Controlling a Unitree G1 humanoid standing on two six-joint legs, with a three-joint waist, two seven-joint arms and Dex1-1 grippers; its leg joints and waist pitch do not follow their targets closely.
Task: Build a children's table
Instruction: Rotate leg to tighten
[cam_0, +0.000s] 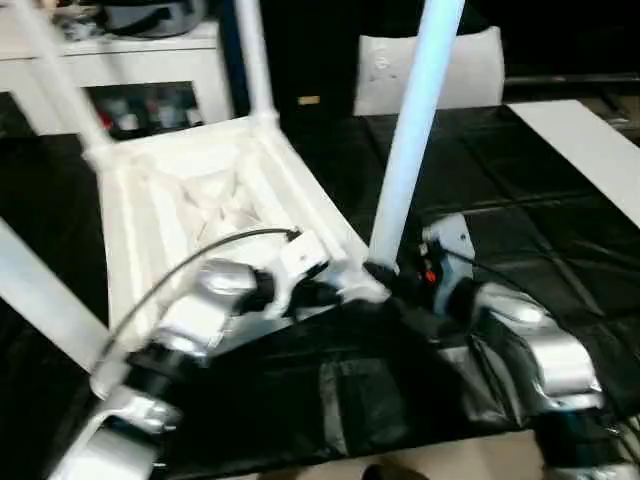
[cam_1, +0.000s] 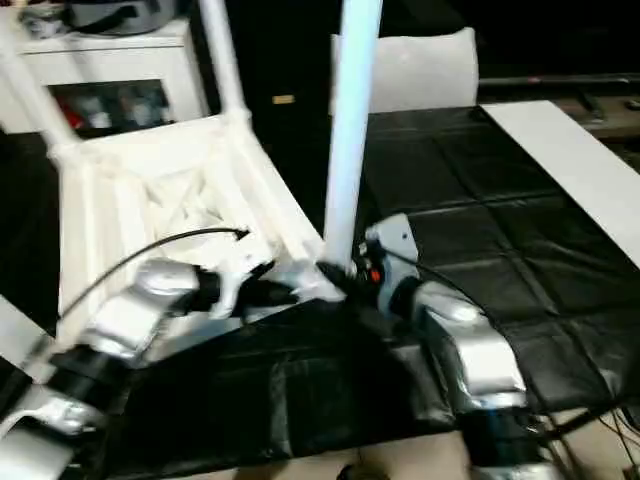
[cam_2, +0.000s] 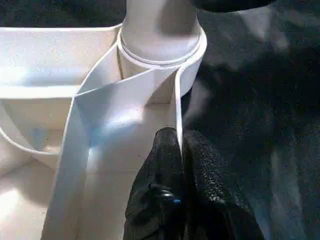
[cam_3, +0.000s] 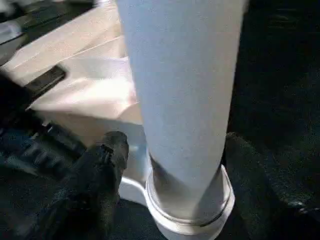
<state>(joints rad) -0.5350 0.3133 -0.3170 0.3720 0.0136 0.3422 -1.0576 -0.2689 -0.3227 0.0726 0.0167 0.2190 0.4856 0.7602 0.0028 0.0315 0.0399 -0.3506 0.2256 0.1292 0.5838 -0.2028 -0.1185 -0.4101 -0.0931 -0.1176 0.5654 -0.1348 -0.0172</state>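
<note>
Four white legs (cam_0: 415, 130) rise from the upturned table (cam_0: 200, 200) in our head views, each a smooth tapered tube seated in a round corner socket. The table lies top-down on the black desk (cam_0: 520, 190), whose cover is shiny and creased, and its ribbed underside faces up. A white cabinet (cam_0: 120, 60) stands behind. Our left jaws (cam_0: 325, 293) reach in from the left to the near corner of the table, and our right jaws (cam_0: 395, 280) sit at the foot of the nearest leg, just beside that same corner.

Looking along the left wrist, we see the two black, grainy-textured fingers (cam_2: 200, 170) closed on a thin upright rib of the table (cam_2: 125, 115) just short of the socket ring.

Along the right wrist, the leg (cam_3: 182, 90) stands thick and matte between our black fingers (cam_3: 107, 165), one on each side of it. They stand apart around its base near the socket collar; whether they press on it we cannot tell.
</note>
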